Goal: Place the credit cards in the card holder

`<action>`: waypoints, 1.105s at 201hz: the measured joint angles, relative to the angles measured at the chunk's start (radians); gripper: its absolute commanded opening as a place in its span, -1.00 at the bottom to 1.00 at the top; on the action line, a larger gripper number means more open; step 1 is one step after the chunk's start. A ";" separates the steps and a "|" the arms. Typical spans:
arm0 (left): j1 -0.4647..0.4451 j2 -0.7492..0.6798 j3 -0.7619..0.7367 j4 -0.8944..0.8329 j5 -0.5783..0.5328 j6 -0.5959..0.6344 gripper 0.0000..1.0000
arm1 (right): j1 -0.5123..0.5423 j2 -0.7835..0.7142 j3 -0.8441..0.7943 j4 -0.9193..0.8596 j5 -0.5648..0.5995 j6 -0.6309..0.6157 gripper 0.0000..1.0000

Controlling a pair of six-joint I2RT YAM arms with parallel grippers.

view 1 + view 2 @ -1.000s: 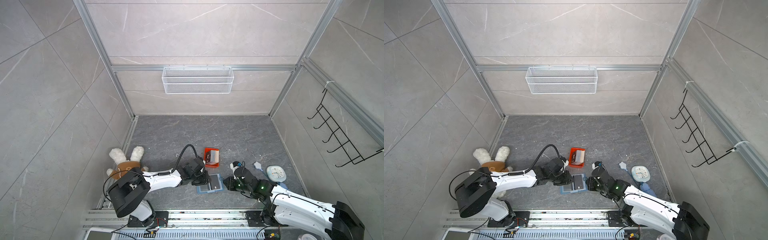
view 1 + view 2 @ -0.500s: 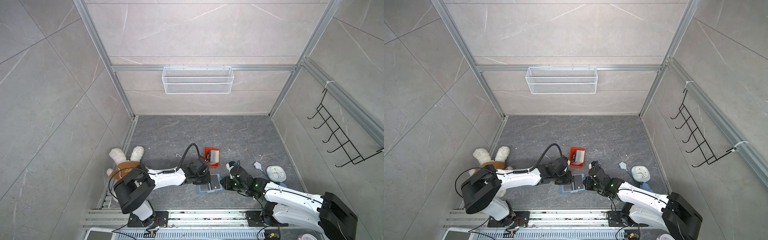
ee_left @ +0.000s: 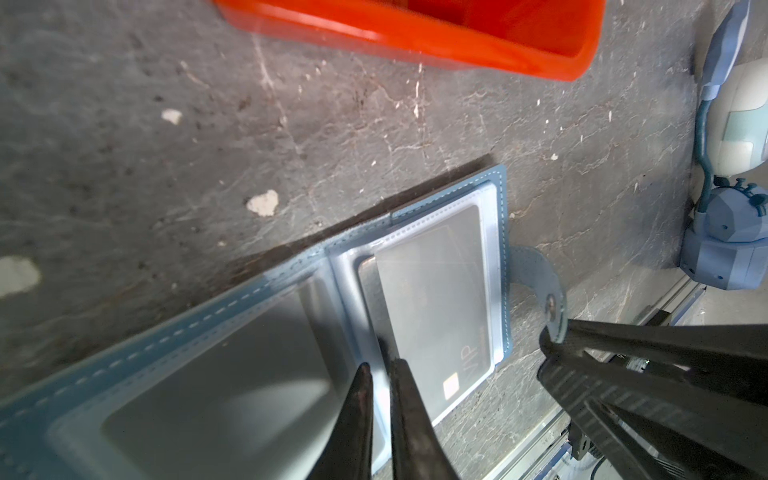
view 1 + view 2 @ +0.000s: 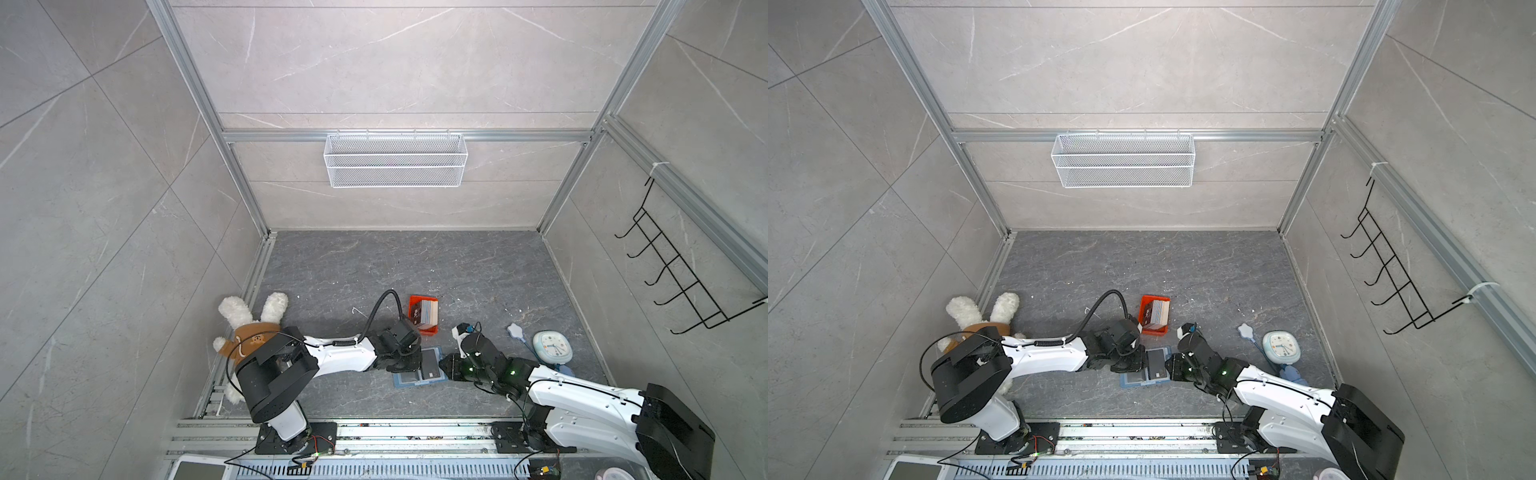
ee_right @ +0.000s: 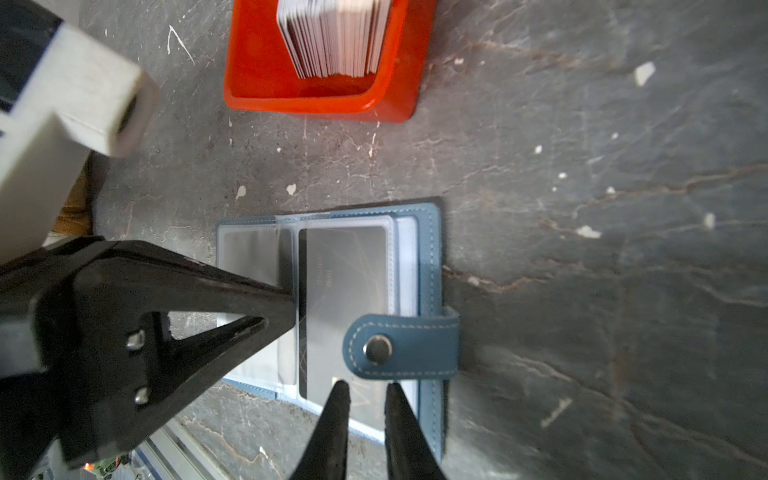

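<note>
Near the front of the grey floor (image 4: 374, 270), a flat blue leather-like card holder (image 5: 428, 257) lies open, one dark credit card (image 5: 340, 282) at its clear pocket – the left gripper (image 3: 380, 365) and right gripper (image 5: 365, 386) reach it with narrow jaws, grip unclear – while pale-edged stacked cards (image 5: 336, 37) stand in a small orange plastic tray (image 5: 316, 104) nearby.
</note>
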 measured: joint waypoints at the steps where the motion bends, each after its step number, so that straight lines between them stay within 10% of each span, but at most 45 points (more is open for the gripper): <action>1: 0.000 0.000 0.000 0.000 0.000 0.000 -0.74 | 0.000 0.000 0.000 0.000 0.000 0.000 -0.60; 222: -0.001 0.022 0.001 0.010 0.000 -0.005 -0.95 | 0.000 0.093 -0.013 0.076 -0.040 0.001 -0.50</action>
